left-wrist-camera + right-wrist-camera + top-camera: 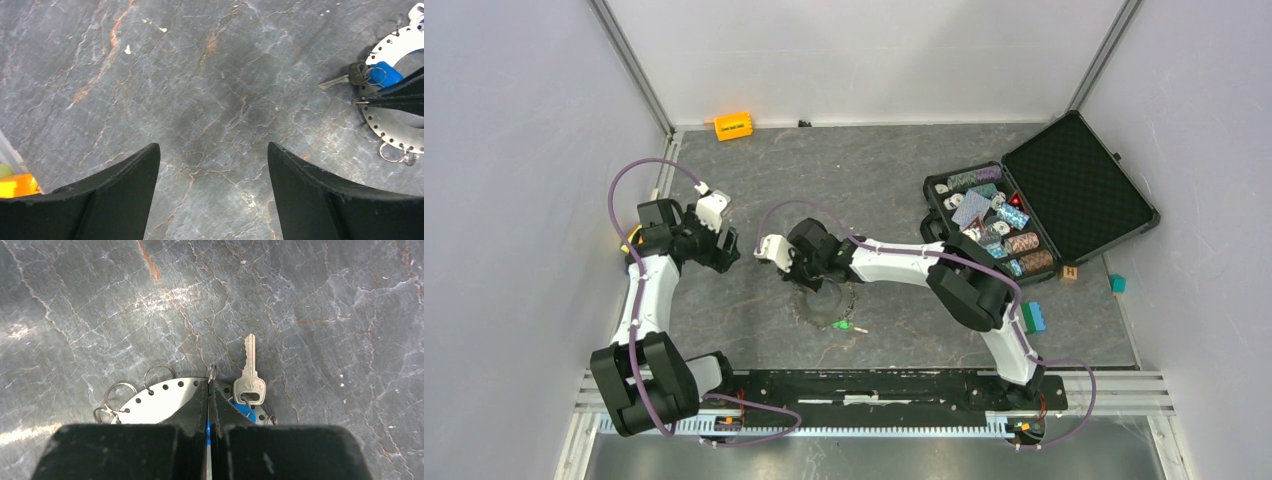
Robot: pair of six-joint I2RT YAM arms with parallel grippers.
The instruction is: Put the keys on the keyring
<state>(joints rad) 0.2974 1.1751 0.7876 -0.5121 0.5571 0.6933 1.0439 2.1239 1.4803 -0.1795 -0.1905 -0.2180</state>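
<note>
Your right gripper [211, 381] was pinched shut at the rim of the keyring [160, 399], which lay flat on the table [325, 315]; real hold unclear. Your left gripper [214, 147] hung wide open, empty. Ring looked thin, stiff, slippery: you'd want its edge. One blue-tagged key [250, 385] lay against it, light.

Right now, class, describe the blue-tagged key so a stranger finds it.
On the grey marble table, find the toothed keyring at centre. A silver key lies at its rim, blade pointing outward. Its blue tag separates it from the green-tagged key nearby.
</note>
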